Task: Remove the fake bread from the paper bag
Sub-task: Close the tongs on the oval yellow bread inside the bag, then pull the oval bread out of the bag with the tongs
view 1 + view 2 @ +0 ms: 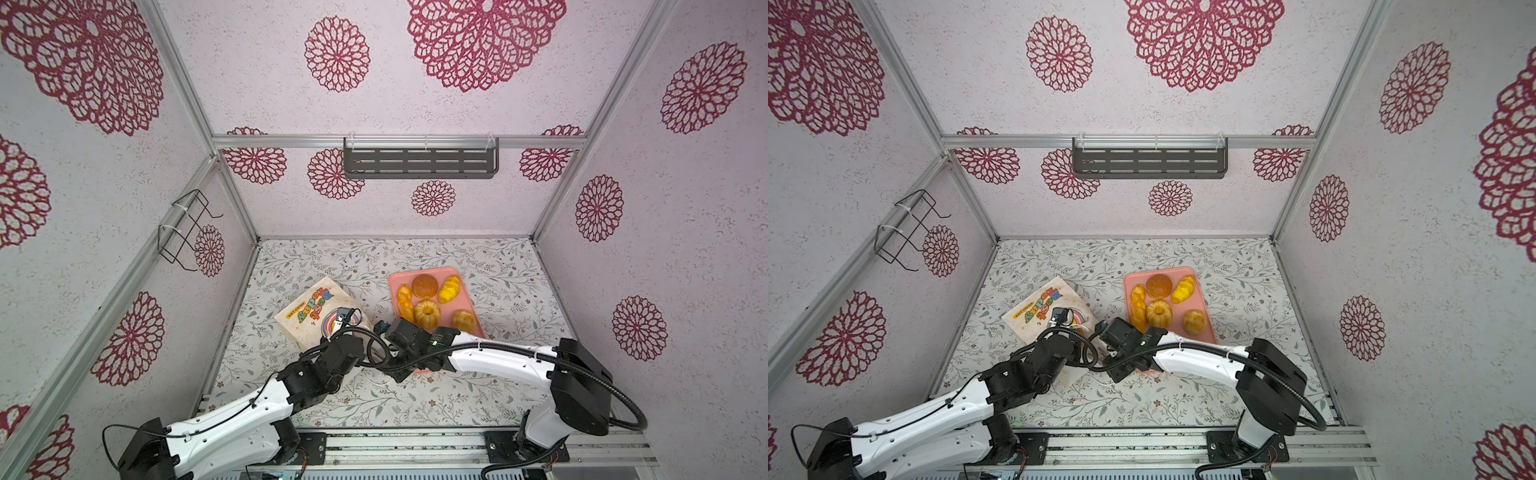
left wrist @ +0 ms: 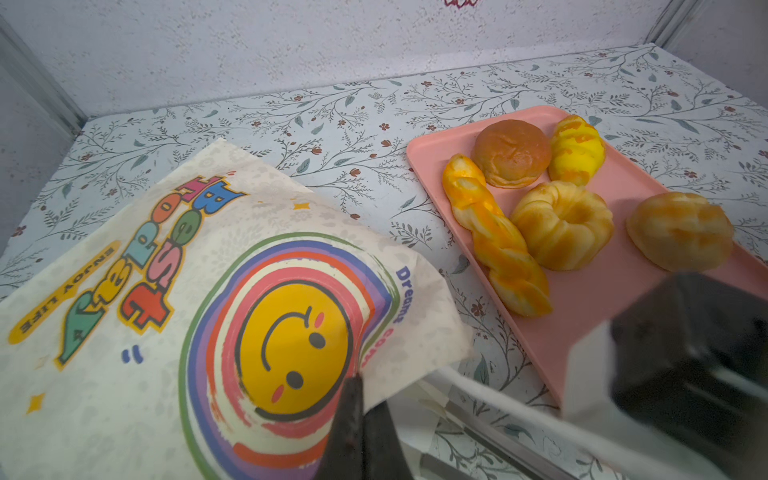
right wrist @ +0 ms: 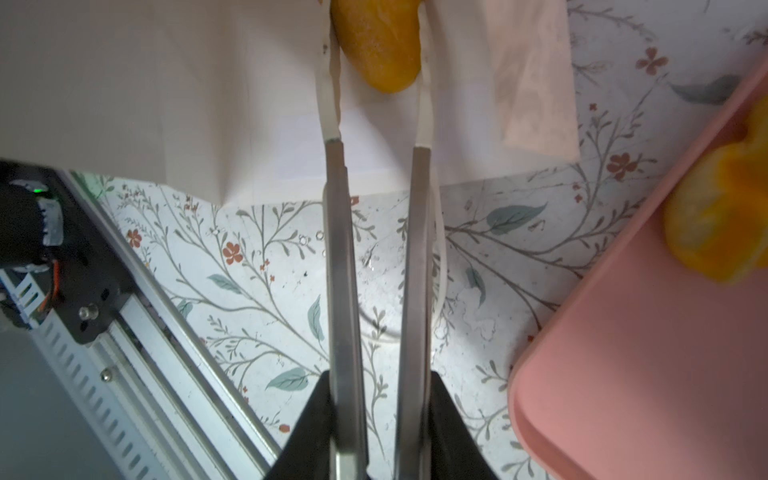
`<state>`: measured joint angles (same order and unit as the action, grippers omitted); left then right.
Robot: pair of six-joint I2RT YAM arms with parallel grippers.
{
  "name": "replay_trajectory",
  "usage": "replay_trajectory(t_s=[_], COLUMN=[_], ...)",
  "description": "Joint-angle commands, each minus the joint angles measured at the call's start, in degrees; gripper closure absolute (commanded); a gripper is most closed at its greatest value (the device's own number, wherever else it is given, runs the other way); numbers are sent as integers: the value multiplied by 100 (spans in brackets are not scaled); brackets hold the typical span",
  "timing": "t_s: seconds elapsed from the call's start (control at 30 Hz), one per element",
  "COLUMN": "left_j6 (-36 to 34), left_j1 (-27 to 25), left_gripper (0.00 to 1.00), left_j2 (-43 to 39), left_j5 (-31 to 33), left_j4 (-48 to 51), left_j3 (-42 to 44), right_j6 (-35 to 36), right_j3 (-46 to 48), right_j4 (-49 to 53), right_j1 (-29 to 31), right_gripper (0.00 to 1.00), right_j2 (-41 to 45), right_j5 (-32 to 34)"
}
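Note:
The paper bag [image 1: 309,307] [image 1: 1040,305] [image 2: 166,291] lies on its side, cartoon lettering up, left of the pink tray. My left gripper [image 2: 362,390] is shut on the upper lip of the bag's mouth. My right gripper [image 3: 376,50] reaches into that mouth; its long white-tipped fingers [image 3: 330,104] press both sides of a yellow-orange piece of fake bread [image 3: 378,41] inside the bag. Several more pieces lie on the tray: a brown bun [image 1: 424,285] [image 2: 511,151], a yellow roll [image 2: 575,149], a braided stick [image 2: 494,237], a ring cake [image 2: 563,224] [image 3: 723,216] and a round bun [image 2: 679,230].
The pink tray [image 1: 469,297] [image 1: 1202,303] [image 3: 623,374] lies right of the bag, close by my right wrist. A white cord handle [image 3: 440,257] trails on the floral tabletop. A grey shelf [image 1: 419,160] hangs on the back wall and a wire rack [image 1: 187,228] on the left wall.

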<state>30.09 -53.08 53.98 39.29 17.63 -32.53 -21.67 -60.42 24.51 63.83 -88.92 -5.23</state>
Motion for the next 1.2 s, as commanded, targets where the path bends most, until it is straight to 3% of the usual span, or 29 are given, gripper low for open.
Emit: replay_trajectory(t_s=[0.0,0.53,0.87,1.17], left_j6=[231,421,-30,-302], left_j1=[56,693,1553,2104], left_gripper=[100,100,100,100], left_j2=[38,327,45,-291], left_j5=[429,463,147,-208], left_j4=[293,329,388,373], left_j3=[-179,-385,-249,-171], right_j6=[-338,-1497,-1455,-1442], right_j3=[249,1225,631,51], right_j4=[-62,1335,2640,3284], right_j1=[149,490,745,687], right_gripper=[100,100,100,100], right_j2=[771,3349,3439,3731], right_j5=[-182,136,488,1514])
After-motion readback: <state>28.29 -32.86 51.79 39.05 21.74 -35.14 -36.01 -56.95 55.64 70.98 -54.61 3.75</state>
